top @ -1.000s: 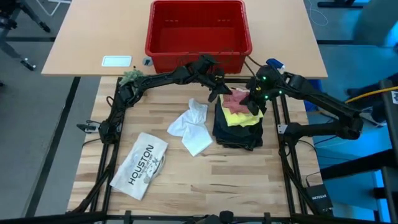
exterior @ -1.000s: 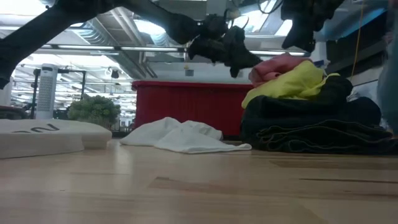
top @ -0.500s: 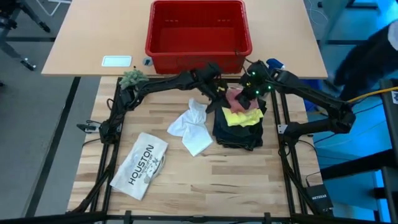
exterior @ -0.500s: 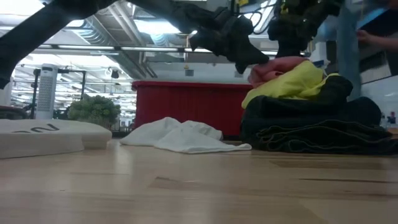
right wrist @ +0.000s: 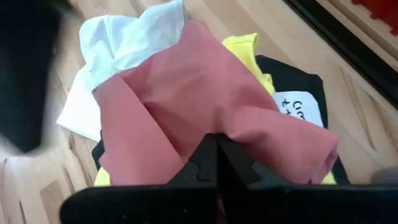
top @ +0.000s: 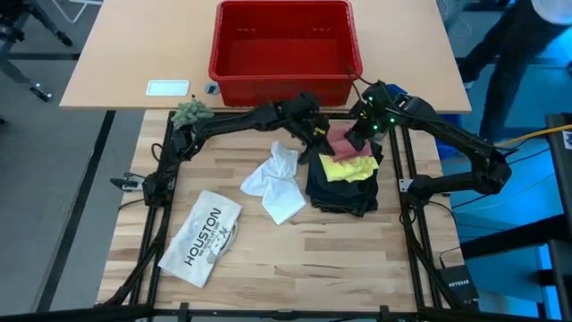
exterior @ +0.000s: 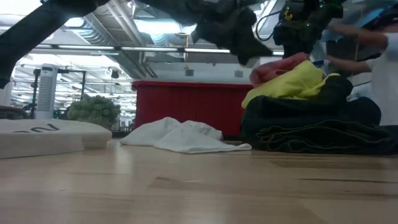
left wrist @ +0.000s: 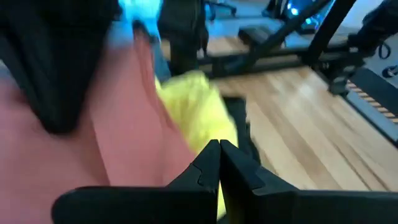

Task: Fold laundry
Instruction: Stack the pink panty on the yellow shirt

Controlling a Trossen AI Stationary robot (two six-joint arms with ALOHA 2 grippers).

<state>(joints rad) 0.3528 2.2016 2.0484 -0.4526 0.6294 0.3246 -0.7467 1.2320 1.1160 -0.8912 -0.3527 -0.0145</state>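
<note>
The laundry lies in a pile at the table's right: dark trousers (top: 340, 192) at the bottom, a yellow T-shirt (top: 350, 168) on them, and a pink cloth (top: 342, 141) on top. A white cloth (top: 277, 183) lies crumpled on the wood to the pile's left. My left gripper (top: 317, 139) is shut and hangs at the pink cloth's left edge, a little above it in the low view (exterior: 250, 58). My right gripper (right wrist: 214, 140) is shut and points down at the pink cloth's top (exterior: 297, 59). My right gripper stands with its shut fingertips right at the pink cloth's upper fold (right wrist: 217, 127), coming from above and slanting from the far right. I cannot tell whether they touch it. The cloth rests on the yellow T-shirt.
A red basket (top: 284, 45) stands just beyond the pile on the far table. A flat white item printed HOUSTON (top: 204, 235) lies near left. A small green plant (top: 189, 112) sits at the far left. A person (exterior: 373, 56) stands beyond the table's right side.
My right gripper has moved over the pile toward the table's far edge and a little left, sinking slightly. My left gripper has shifted a little toward the pile and rolled. Both stay shut. The garments lie as before. A person has come into view at the right.
</note>
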